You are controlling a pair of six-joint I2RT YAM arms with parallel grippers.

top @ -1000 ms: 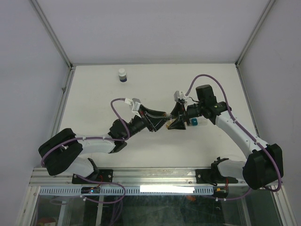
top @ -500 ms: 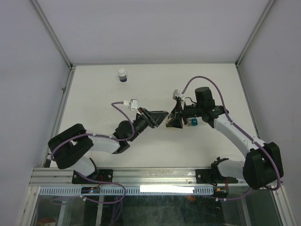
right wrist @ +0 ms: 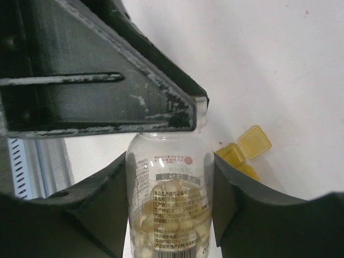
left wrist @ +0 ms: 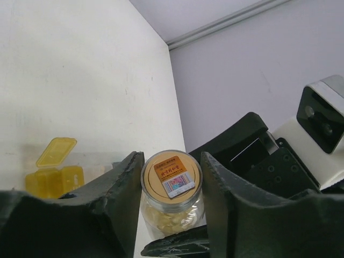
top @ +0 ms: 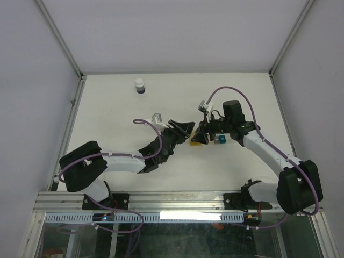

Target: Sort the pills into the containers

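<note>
A clear pill bottle [right wrist: 171, 204] full of pale yellow pills is held between both grippers above the table. My right gripper [right wrist: 171, 158] is shut on its body. My left gripper [left wrist: 171, 161] is shut on its gold cap [left wrist: 171, 174]. In the top view the left gripper [top: 185, 129] and right gripper [top: 200, 137] meet at mid-table. The containers [top: 219, 140] lie right beside them, mostly hidden by the right gripper. The yellow compartment [right wrist: 242, 153] has its lid open; it also shows in the left wrist view [left wrist: 54, 174].
A small white-capped, dark-bottomed bottle [top: 140, 86] stands at the far left of the table. Metal frame rails [top: 75, 107] run along the table's sides.
My left arm has folded in and its gripper has swung around the bottle's cap. The right gripper has come down slightly with the bottle.
</note>
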